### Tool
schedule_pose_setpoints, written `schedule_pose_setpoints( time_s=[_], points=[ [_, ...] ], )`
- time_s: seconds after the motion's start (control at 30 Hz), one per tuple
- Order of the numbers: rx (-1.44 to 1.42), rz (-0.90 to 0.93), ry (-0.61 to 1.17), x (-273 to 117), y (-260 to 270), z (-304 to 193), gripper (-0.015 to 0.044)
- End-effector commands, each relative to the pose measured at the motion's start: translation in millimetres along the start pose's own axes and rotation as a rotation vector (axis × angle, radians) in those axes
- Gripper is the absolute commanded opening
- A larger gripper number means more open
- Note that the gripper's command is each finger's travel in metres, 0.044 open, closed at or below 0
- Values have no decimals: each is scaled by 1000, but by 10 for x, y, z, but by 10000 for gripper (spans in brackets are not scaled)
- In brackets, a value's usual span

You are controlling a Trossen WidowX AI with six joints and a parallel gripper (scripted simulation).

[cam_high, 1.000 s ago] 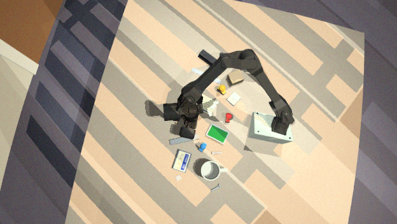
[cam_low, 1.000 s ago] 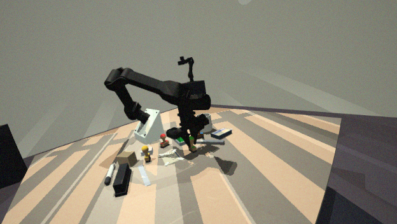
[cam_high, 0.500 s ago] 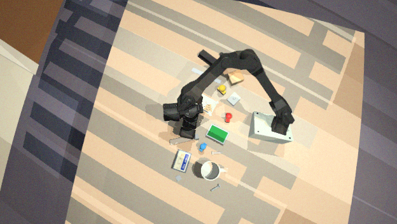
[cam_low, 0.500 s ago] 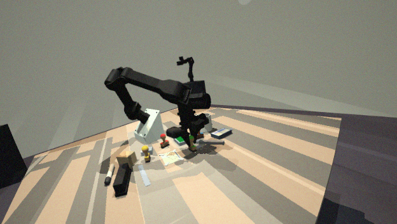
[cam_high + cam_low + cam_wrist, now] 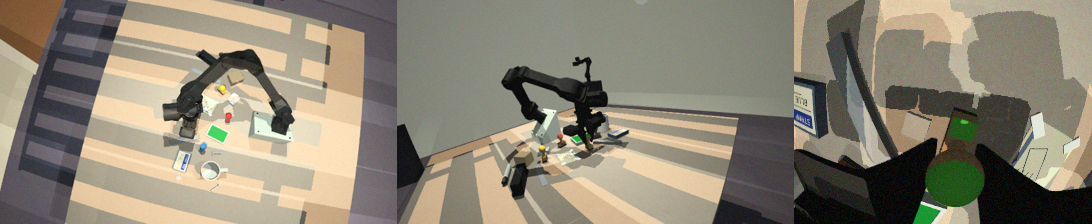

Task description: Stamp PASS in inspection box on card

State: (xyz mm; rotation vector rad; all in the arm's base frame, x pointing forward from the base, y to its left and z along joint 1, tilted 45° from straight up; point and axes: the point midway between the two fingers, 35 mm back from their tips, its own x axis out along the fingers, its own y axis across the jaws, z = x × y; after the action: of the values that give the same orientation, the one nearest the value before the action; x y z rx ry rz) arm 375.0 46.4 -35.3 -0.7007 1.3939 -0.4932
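Note:
My gripper (image 5: 588, 140) (image 5: 956, 147) is shut on the green-knobbed stamp (image 5: 589, 146) (image 5: 955, 183), low at the bench; no lettering shows on it. The arm hides this stamp in the top view. The stamp is upright, its knob toward the wrist camera. The card (image 5: 209, 105) (image 5: 568, 157) (image 5: 1051, 142) lies beside it, with a box outline and tabs at its corners. The open green ink pad (image 5: 217, 133) (image 5: 577, 139) (image 5: 927, 214) lies on the gripper's other side. A red-knobbed stamp (image 5: 228, 116) (image 5: 560, 140) and a yellow-knobbed stamp (image 5: 222, 88) (image 5: 542, 149) stand near the card.
A blue-knobbed stamp (image 5: 203, 146), a closed blue stamp pad (image 5: 182, 161) (image 5: 618, 133) (image 5: 804, 104) and a mug (image 5: 210, 171) are beyond the green pad. A long flat bar (image 5: 608, 142) (image 5: 859, 100) lies near the gripper. A cardboard block (image 5: 235, 77) (image 5: 523, 158) and a black block (image 5: 518, 182) are past the yellow-knobbed stamp.

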Motion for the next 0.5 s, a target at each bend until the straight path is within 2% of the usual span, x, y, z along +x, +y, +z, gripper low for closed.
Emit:
schedule_pose_setpoints(
  time_s=[0.0, 0.47],
  points=[
    [7, 6, 1, -24, 3, 5, 0],
    [7, 7, 1, -92, 5, 8, 0]
  ],
)
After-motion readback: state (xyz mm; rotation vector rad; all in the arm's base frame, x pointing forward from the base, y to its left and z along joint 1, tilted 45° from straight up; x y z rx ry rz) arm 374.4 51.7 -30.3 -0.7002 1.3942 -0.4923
